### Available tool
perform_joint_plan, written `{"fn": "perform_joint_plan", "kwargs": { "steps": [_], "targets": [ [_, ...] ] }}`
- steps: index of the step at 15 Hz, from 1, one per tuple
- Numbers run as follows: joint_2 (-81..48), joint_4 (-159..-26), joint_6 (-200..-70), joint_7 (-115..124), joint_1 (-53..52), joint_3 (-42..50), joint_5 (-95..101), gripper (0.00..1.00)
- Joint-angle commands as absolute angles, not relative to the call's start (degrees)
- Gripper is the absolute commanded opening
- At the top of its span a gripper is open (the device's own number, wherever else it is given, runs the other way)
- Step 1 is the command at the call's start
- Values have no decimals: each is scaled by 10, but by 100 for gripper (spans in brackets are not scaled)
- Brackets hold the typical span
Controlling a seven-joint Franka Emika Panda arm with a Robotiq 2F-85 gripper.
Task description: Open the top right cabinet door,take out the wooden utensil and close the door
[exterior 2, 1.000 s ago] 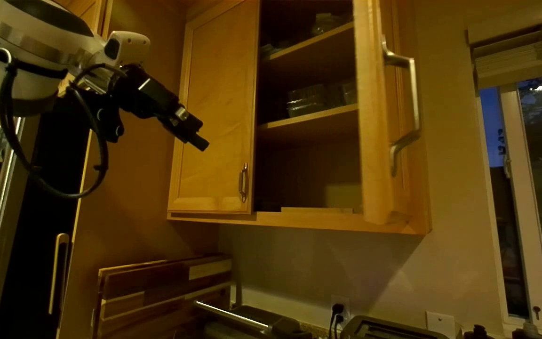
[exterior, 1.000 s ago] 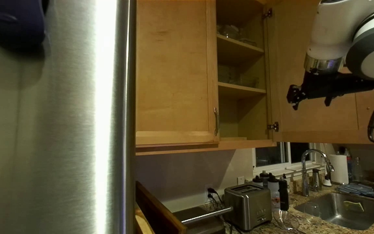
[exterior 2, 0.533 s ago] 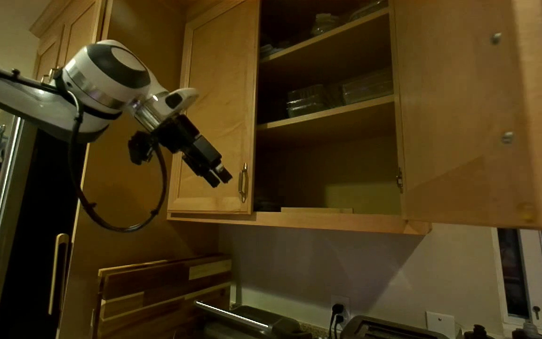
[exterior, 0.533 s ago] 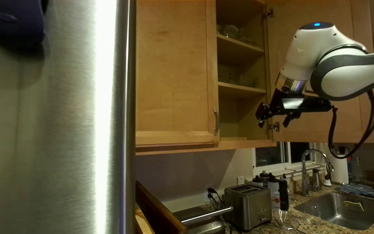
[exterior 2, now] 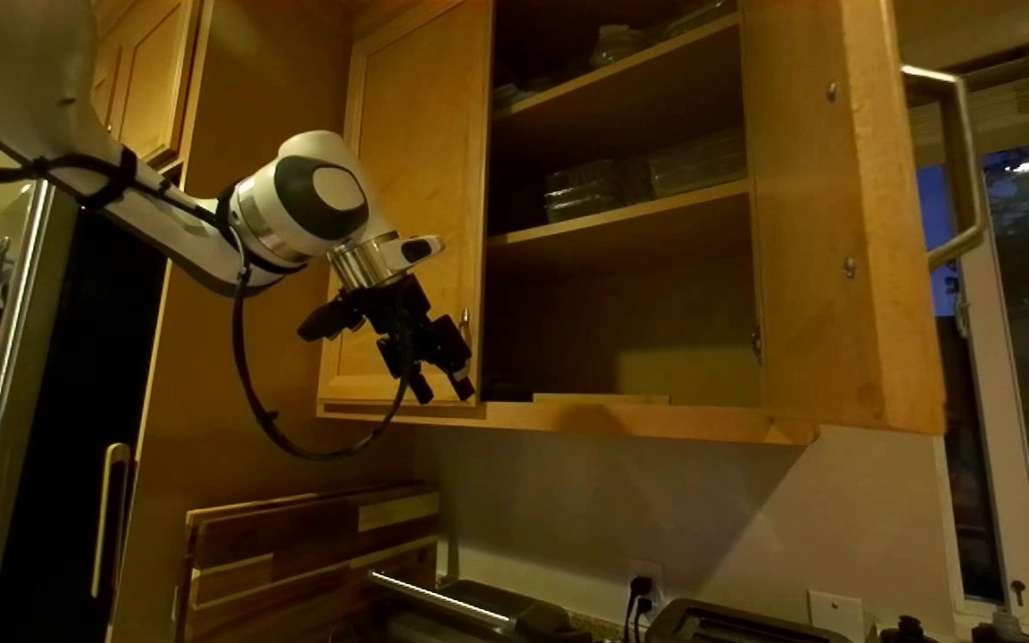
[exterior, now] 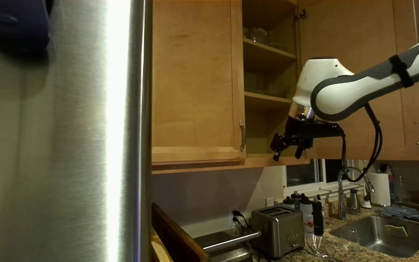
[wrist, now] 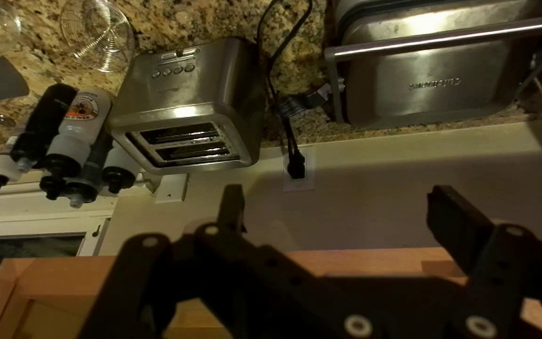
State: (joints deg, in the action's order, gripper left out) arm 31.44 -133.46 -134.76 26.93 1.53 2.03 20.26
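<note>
Gripper: black, blocky, jaws spread wide, released; in front of the cabinet, near its bottom edge, fingertips angled down. Top right door: honey wood, flat inner face, swung wide out on metal hinges; its handle is a bent metal bar. Twin door: closed, framed panel, smooth grain. Wood strip: thin, pale, straight-edged, lies on the cabinet floor at front; can't tell if it's the utensil. Shelves: plain wood, clear containers on the lower one. Counter: speckled granite. Toaster: boxy brushed steel, rounded edges, two slots. Bottles: cylinders, black tops, just beside toaster. Boards: two-tone wood slabs, standing. Fridge: brushed steel, vertical sheen.
</note>
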Motion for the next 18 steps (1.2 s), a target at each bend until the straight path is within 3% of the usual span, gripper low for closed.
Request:
{"fn": "perform_joint_plan", "kwargs": {
  "steps": [1,7,18],
  "targets": [
    [310,-1331,-1351,252,53,-10,181,100],
    [305,-1324,-1366,229,55,0,183,100],
    [172,-1160,-1366,-124,30,92,91,100]
  ]
}}
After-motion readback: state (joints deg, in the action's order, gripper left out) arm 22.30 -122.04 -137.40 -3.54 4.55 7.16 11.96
